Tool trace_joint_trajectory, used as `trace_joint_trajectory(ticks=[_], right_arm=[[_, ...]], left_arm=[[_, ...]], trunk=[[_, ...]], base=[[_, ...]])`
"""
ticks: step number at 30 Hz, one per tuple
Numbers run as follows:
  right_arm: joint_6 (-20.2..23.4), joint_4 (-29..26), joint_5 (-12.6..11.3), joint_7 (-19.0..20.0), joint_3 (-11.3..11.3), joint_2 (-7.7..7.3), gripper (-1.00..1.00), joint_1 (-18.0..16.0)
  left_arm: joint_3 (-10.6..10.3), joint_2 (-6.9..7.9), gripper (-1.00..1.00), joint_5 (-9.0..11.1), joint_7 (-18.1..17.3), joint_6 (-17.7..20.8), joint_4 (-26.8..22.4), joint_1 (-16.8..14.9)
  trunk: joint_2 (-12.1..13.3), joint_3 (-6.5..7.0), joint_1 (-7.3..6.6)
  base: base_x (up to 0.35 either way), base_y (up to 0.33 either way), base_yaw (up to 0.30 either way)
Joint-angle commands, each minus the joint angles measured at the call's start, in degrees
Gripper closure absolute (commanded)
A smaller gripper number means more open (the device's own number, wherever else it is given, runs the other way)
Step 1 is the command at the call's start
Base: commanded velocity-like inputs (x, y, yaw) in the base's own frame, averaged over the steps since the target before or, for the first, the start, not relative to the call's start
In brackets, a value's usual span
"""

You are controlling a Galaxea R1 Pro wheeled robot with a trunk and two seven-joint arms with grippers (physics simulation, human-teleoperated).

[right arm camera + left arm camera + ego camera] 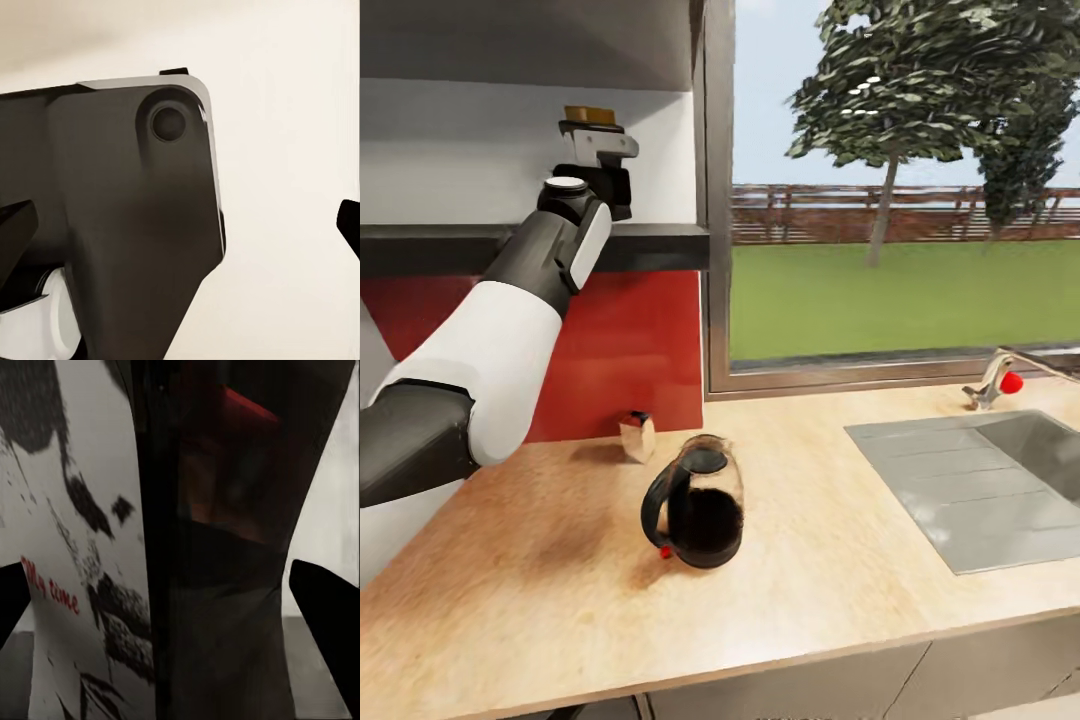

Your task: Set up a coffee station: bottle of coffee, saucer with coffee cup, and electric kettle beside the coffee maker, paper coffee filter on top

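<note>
My left arm reaches up to the dark kitchen shelf (660, 245). There my left gripper (596, 140) holds the bottle of coffee (592, 113), whose gold lid shows above the fingers. In the left wrist view the bottle (112, 547), dark with a white label and red lettering, spans the gap, and both black fingertips (326, 622) press on its sides. On the countertop (540, 600) below stands a glass pot (695, 505) with a black handle, lid and dark contents. My right gripper (184, 225) is open, in front of a dark rounded panel (127, 225).
A small pale box with a dark top (637, 436) sits by the red backsplash (630, 350). A steel sink (980, 490) with a faucet (995, 380) takes the counter's right side. A large window frame (718, 200) borders the shelf.
</note>
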Motion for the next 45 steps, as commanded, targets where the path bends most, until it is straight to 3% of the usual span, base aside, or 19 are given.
trace_joint_trajectory(ticks=[1, 34, 39, 45], right_arm=[[-0.2, 0.0, 0.0, 0.0, -0.2, 0.02, -1.00, 0.0], [-0.2, 0.0, 0.1, 0.0, -0.1, 0.02, -1.00, -0.1], [-0.3, 0.0, 0.1, -0.1, -0.1, 0.02, -1.00, -0.1], [-0.4, 0.0, 0.1, -0.1, -0.1, 0.02, -1.00, -0.1]], left_arm=[[-0.3, 0.03, 1.00, 0.0, 0.4, 0.3, -0.1, -0.1], [-0.4, -0.11, 1.00, 0.2, 0.7, -0.1, -0.1, 0.0], [-0.4, -0.51, 1.00, 0.7, 0.7, -0.6, -0.3, 3.8], [-0.4, -0.75, 1.00, 0.8, -0.2, -2.2, -6.0, 12.3]], trunk=[[-0.1, -0.13, 0.04], [-0.1, -0.13, 0.04], [-0.1, -0.13, 0.04], [-0.1, -0.13, 0.04]], base=[[0.000, -0.270, -0.276], [-0.135, -0.256, -0.277], [-0.264, -0.194, -0.277], [-0.139, -0.082, -0.277]])
